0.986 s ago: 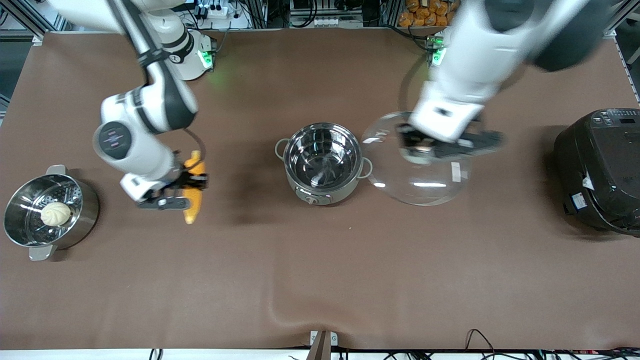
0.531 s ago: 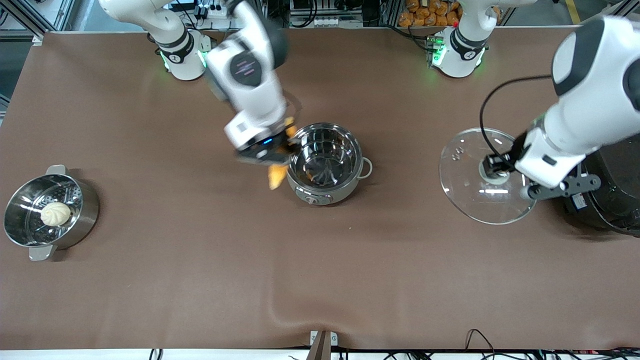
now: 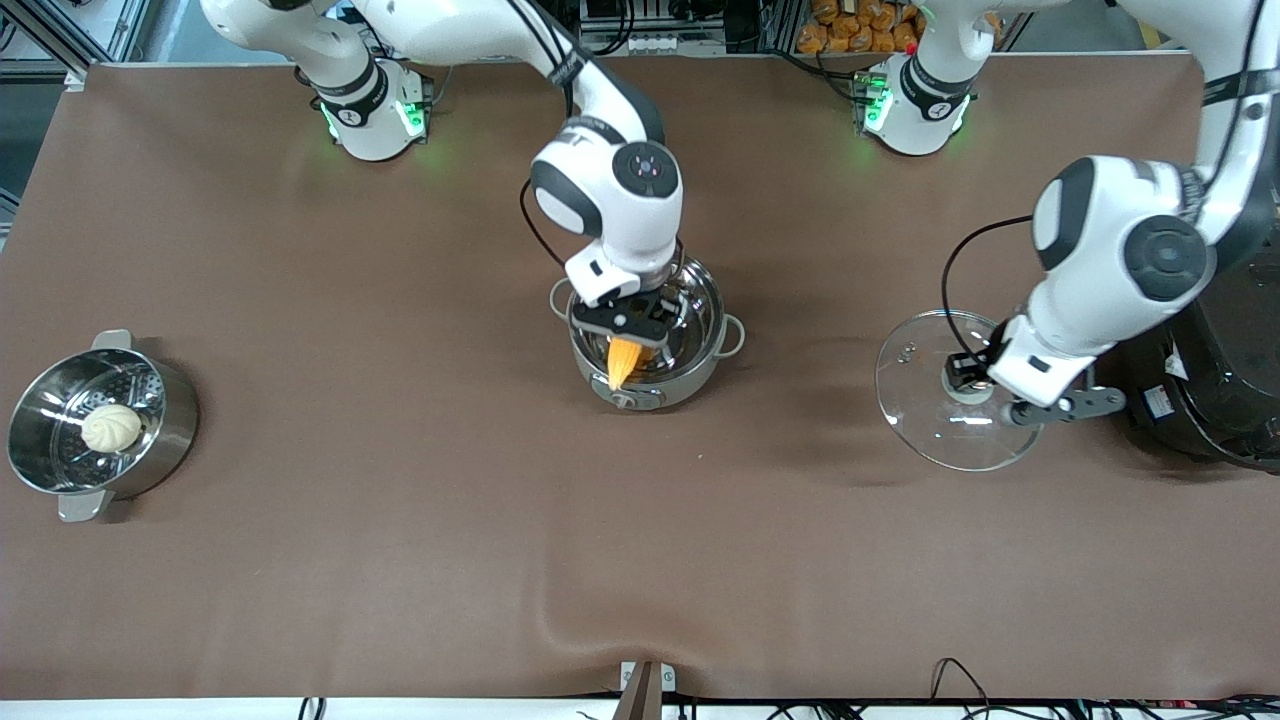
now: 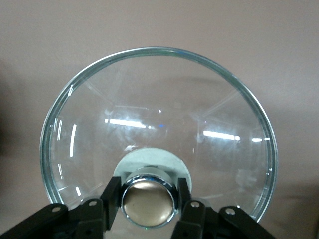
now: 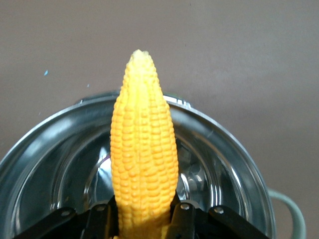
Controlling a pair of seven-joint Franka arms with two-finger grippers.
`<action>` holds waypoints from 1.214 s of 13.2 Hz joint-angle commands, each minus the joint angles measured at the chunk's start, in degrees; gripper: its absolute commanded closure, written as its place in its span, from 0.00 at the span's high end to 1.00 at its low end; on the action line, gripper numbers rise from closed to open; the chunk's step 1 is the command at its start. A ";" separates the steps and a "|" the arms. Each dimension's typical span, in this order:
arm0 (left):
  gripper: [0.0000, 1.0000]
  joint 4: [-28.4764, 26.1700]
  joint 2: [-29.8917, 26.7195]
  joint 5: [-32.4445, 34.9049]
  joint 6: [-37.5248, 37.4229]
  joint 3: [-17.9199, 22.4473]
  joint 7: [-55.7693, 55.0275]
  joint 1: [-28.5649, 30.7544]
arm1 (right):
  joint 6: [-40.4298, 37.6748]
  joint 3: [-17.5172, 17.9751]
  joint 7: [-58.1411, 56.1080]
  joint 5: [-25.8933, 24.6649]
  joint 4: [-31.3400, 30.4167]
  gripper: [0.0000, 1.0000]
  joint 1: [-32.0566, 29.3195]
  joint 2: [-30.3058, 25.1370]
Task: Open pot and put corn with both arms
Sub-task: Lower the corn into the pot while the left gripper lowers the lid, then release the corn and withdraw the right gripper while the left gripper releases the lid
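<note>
While both arms work above it, these parts show, largest first:

Table (image 3: 400,560): brown cover; its edge nearest the front camera is partly cut off by the frame.

Rice cooker (image 3: 1215,380): black, at the left arm's end of the table; cut off by the frame edge and partly hidden by the left arm. A small white label sits on its side, too small to read.

Steamer (image 3: 165,440): steel, at the right arm's end of the table, with a pale bun (image 3: 111,428) lying in its perforated insert.

Lid (image 3: 915,415): clear glass, held between the pot and the rice cooker. No writing can be read on it.

Pot (image 3: 700,360): shiny steel, open, mid-table; its dial knob faces the front camera, and much of its bowl is hidden by the right arm.

Corn (image 3: 622,361): yellow-orange, over the pot's bowl, its tip pointing past the rim; its base is hidden in the grip.

Right gripper (image 3: 628,320): over the pot, fingers closed on the corn's thick end.

Left gripper (image 4: 148,201): fingers clamped on the lid's round metal knob.
</note>
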 commanded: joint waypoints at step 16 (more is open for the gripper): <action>0.23 -18.98 -0.37 1.51 14.97 -0.83 0.63 1.50 | -17.94 0.53 -40.19 11.90 -4.26 1.00 -25.95 -21.27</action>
